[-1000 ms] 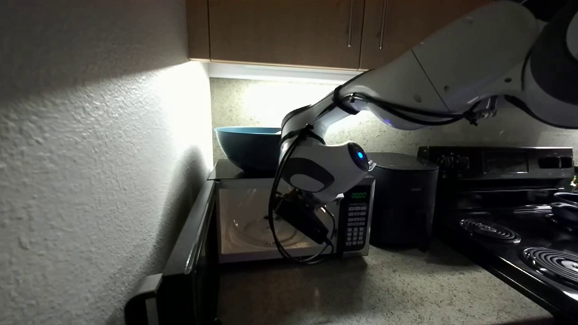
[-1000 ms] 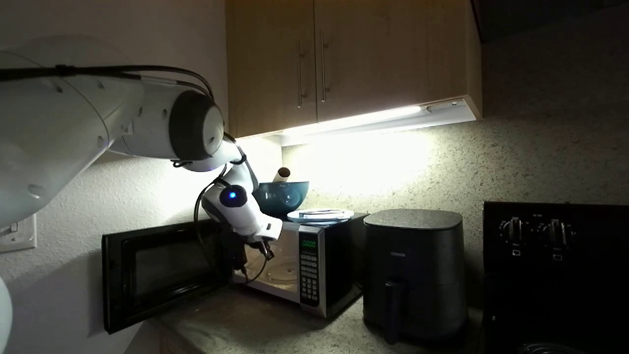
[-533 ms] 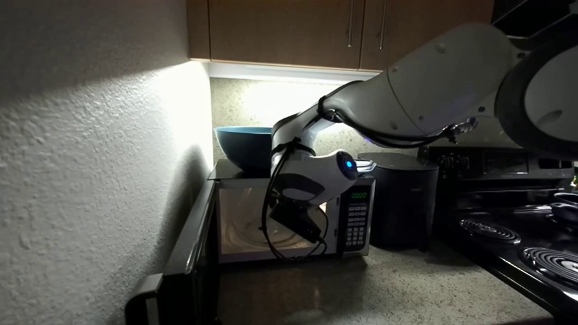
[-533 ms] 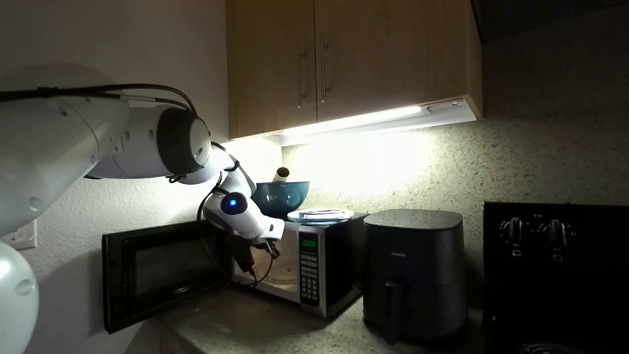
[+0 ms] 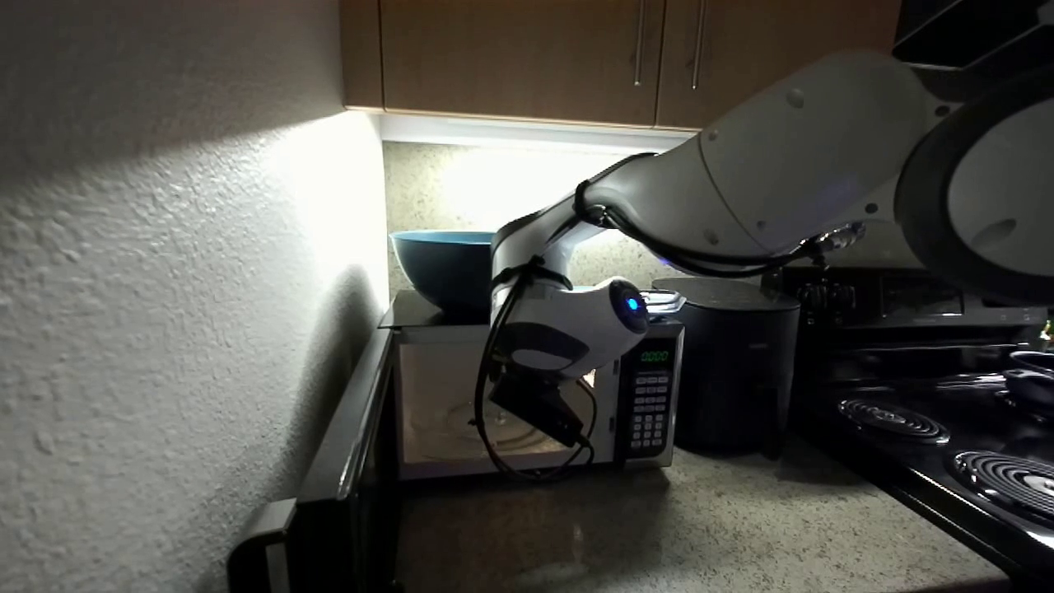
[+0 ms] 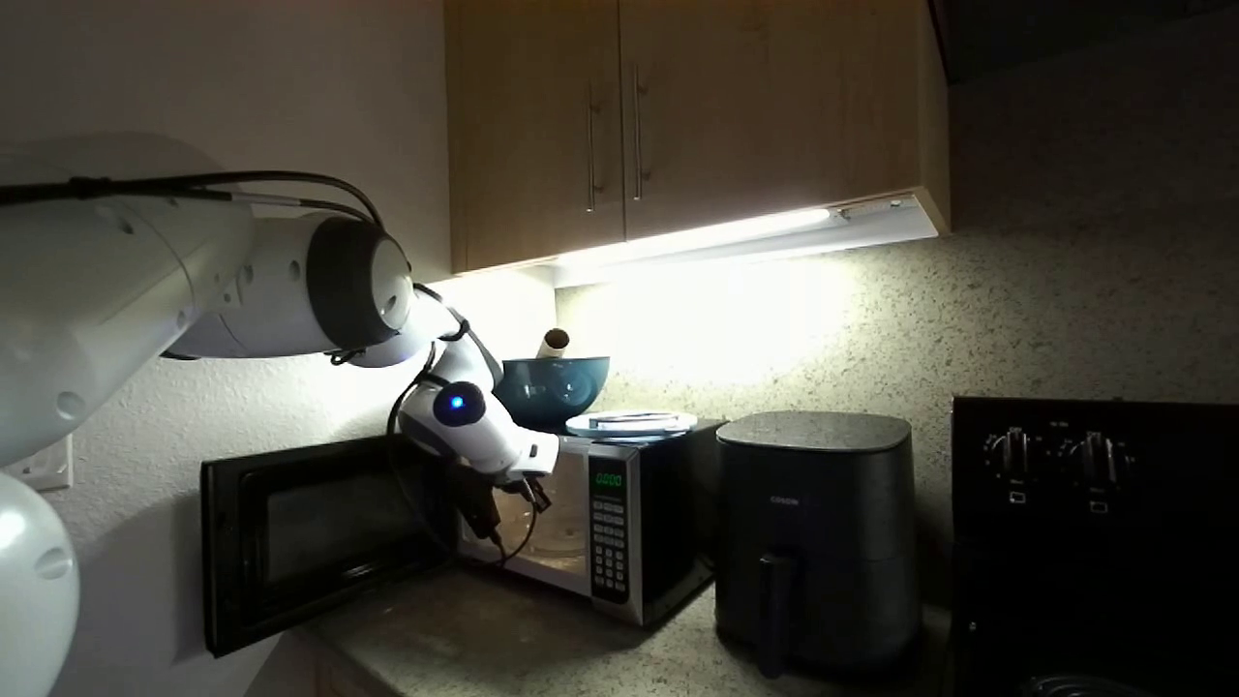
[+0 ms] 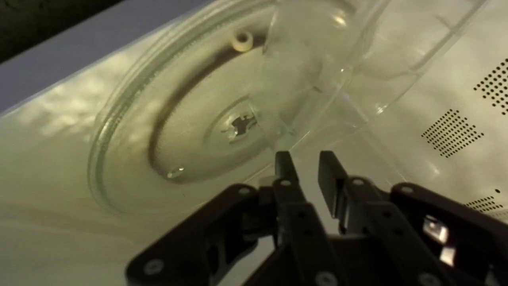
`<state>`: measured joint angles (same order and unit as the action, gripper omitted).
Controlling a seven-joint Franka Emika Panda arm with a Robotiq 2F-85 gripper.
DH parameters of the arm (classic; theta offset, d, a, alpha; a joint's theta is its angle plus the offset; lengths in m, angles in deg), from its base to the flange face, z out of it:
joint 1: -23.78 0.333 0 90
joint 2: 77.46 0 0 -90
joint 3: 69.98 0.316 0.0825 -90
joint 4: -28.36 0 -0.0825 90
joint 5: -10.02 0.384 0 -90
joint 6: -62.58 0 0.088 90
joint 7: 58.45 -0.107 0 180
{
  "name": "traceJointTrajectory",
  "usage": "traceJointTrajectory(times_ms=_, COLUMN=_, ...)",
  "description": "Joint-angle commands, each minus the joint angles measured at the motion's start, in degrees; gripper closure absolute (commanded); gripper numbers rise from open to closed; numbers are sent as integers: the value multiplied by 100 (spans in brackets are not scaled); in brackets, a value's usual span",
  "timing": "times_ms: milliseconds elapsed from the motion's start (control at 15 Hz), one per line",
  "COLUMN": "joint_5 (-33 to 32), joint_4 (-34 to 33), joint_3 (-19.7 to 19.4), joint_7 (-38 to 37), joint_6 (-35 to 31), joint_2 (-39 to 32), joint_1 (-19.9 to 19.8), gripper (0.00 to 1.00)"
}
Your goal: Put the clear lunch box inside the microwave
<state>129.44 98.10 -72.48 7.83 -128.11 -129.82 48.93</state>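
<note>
— Rough pale wall (image 5: 189,346) on the left, speckled table (image 5: 790,527) in front, a black stove (image 5: 914,350) with coil burners (image 5: 893,422) to the right: that is the corner in an exterior view. Cupboards (image 5: 527,58) hang above.

— And what crowds it?

— Plenty. The microwave (image 5: 650,403) stands on the table, its door (image 5: 342,428) swung wide toward the wall. A blue bowl (image 5: 445,272) sits on top, and a dark boxy appliance (image 5: 733,387) stands just beside. The robot arm (image 5: 790,165) crosses in front and covers much of the opening.

— Again in an exterior view, a strip light (image 6: 726,232) glows beneath the cupboards. A tube (image 6: 555,344) pokes out of the bowl, and near the bowl lies a pale flat dish (image 6: 631,423).

— There the arm reaches in from the left, hiding part of the cavity.

— Wrist view?

— Vent holes (image 7: 452,133) and a glass turntable (image 7: 97,155). The clear lunch box (image 7: 297,71) is inside the microwave, overlapping the turntable from this angle; flat or tilted, I can't tell.

— And the tool (image 7: 305,159)?

— Its fingers (image 7: 285,169) are parted, pale background showing in the gap. They're near the box; whether they touch it, I can't say.
</note>
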Motion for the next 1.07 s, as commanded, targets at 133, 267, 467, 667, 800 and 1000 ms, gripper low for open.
traceJointTrajectory(times_ms=133, joint_5=0, joint_4=0, joint_3=0, joint_7=0, joint_6=0, joint_2=0, joint_1=0, gripper=77)
traceJointTrajectory(times_ms=267, joint_5=0, joint_4=0, joint_3=0, joint_7=0, joint_6=0, joint_2=0, joint_1=0, gripper=77)
traceJointTrajectory(times_ms=467, joint_5=24, joint_4=93, joint_3=-25, joint_7=30, joint_6=51, joint_2=64, joint_1=11, gripper=50)
traceJointTrajectory(times_ms=667, joint_5=179, joint_4=244, joint_3=-391, joint_7=109, joint_6=213, joint_2=238, joint_1=218, gripper=32)
traceJointTrajectory(times_ms=800, joint_5=296, joint_4=295, joint_3=-681, joint_7=117, joint_6=275, joint_2=317, joint_1=375, gripper=19)
traceJointTrajectory(times_ms=1000, joint_5=448, joint_4=390, joint_3=-1096, joint_7=156, joint_6=384, joint_2=286, joint_1=638, gripper=2)
